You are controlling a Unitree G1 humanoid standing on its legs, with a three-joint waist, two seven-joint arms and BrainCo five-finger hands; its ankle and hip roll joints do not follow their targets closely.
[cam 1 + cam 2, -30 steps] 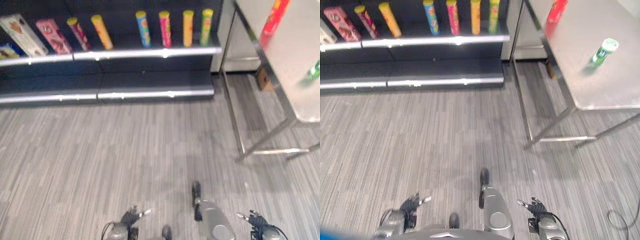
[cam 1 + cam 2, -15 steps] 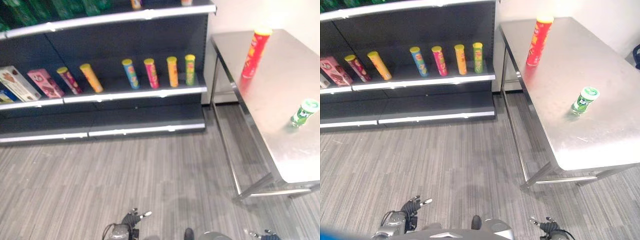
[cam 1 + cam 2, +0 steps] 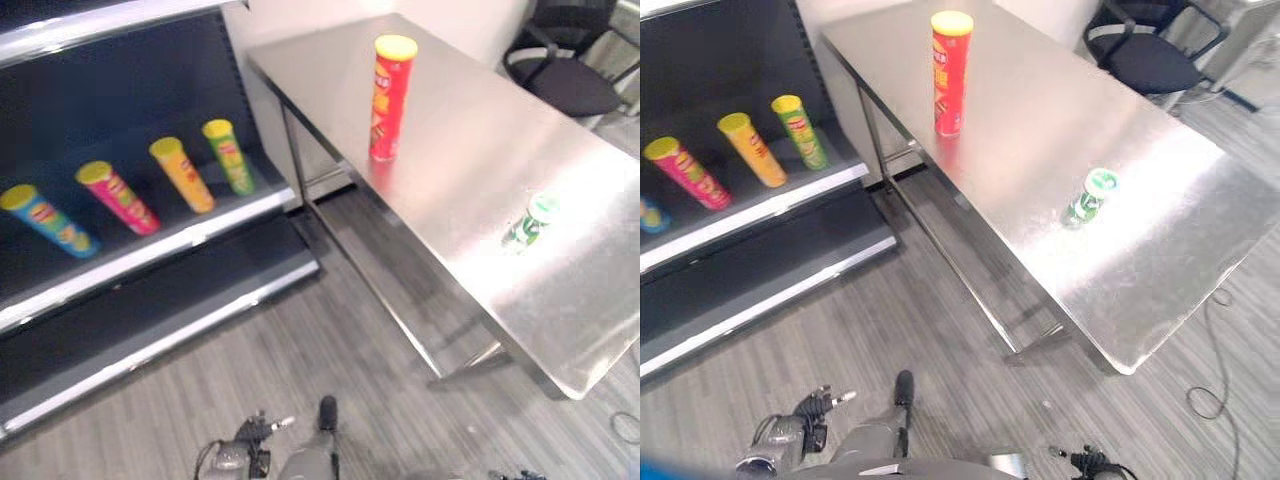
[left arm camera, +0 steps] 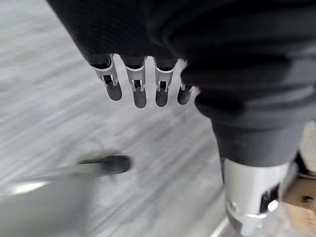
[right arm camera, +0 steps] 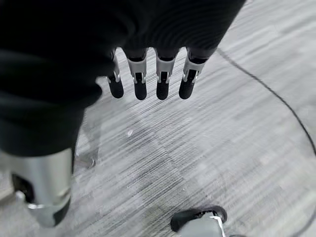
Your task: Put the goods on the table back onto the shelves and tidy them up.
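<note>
A tall red chip can point(image 3: 388, 97) stands upright near the far side of the steel table point(image 3: 590, 320). A small green can point(image 3: 528, 220) sits closer to the table's near edge. To the left, the dark shelf point(image 3: 150, 255) holds blue point(image 3: 45, 220), pink point(image 3: 115, 197), orange point(image 3: 182, 175) and green point(image 3: 228, 157) chip cans. My left hand point(image 3: 250, 435) hangs low over the floor, its straight fingers point(image 4: 139, 94) holding nothing. Low on the other side, my right hand point(image 3: 1085, 462) also has straight, empty fingers point(image 5: 162, 84).
A black office chair point(image 3: 570, 70) stands beyond the table's far right corner. The table's steel legs and crossbar point(image 3: 380, 300) run along the grey floor to the right of the shelf. A lower shelf board point(image 3: 150, 340) juts out near the floor.
The camera has swung right, bringing the table to the centre and pushing the shelf to the left. Both hands stay low and empty; the cans have not moved.
</note>
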